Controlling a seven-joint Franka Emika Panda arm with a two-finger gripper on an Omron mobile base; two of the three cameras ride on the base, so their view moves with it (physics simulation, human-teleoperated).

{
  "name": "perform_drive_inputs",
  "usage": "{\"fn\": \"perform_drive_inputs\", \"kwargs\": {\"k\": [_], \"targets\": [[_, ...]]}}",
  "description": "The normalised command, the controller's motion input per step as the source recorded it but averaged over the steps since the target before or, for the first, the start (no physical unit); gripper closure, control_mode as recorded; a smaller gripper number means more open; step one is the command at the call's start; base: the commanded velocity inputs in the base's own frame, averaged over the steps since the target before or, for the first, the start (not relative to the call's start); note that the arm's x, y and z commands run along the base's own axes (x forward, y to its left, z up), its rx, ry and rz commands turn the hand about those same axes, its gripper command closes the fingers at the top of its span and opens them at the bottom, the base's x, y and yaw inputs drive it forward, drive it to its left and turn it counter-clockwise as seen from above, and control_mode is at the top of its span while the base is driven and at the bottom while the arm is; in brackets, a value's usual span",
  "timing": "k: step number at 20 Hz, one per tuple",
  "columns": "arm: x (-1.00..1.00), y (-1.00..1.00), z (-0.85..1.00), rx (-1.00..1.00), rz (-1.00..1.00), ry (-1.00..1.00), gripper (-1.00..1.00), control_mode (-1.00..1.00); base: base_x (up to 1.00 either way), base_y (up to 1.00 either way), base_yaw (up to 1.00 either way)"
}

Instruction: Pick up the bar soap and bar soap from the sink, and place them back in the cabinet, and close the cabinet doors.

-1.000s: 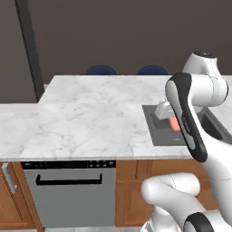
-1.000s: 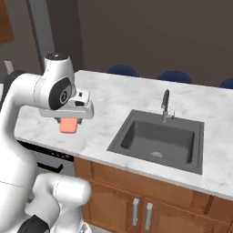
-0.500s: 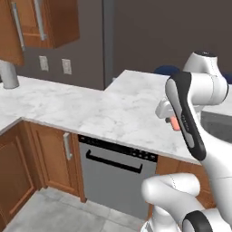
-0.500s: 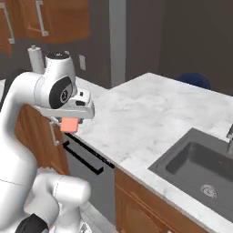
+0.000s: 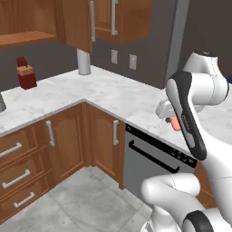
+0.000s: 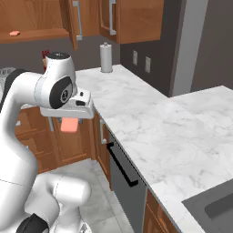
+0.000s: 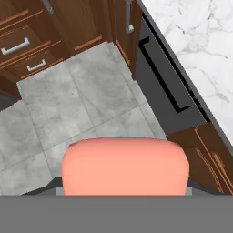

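The cabinet (image 6: 41, 18) is the largest thing in play: a brown wall unit up and to the left in the right base view, its plank shelf exposed, with one bar soap (image 6: 14, 33) already lying flat on that shelf near the left edge. One of the cabinet doors (image 6: 73, 22) stands swung out, edge-on toward the robot, its long grey handle showing; another door with a matching handle hangs beside it. Below runs the white marble tabletop (image 6: 150, 123), turning a corner, with a grey roll holder standing on it near the wall, a dark-fronted appliance under it and wooden drawers to the left. A corner of the sink (image 6: 214, 207) shows at the lower right of the right base view, well apart from the gripper (image 6: 69, 122). The jaws are clamped on the second bar soap (image 7: 125, 166), which hangs below the hand over the floor in front of the lower cupboards, its long axis lying across the jaws in the hand view. By my judgement the coming move turns on one relation: the open shelf lies well above and away to the left of the held bar, so the arm has to rise and reach across before letting go.
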Motion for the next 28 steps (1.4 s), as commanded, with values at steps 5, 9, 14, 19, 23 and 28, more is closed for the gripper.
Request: {"fn": "perform_drive_inputs", "kwargs": {"k": [5, 9, 14, 19, 23, 28], "targets": [[0.00, 0.00, 0.00, 0.00, 0.00, 0.00, 1.00, 1.00, 0.00, -0.01, 0.59], [0.00, 0.00, 0.00, 0.00, 0.00, 0.00, 1.00, 1.00, 0.01, -0.02, 0.55], [0.00, 0.00, 0.00, 0.00, 0.00, 0.00, 1.00, 1.00, 0.24, -0.08, 0.40], [0.00, 0.00, 0.00, 0.00, 0.00, 0.00, 1.00, 1.00, 0.41, 0.00, 0.07], [0.00, 0.00, 0.00, 0.00, 0.00, 0.00, 1.00, 1.00, 0.83, 0.00, 0.00], [0.00, 0.00, 0.00, 0.00, 0.00, 0.00, 1.00, 1.00, 1.00, 0.00, 0.08]]}}
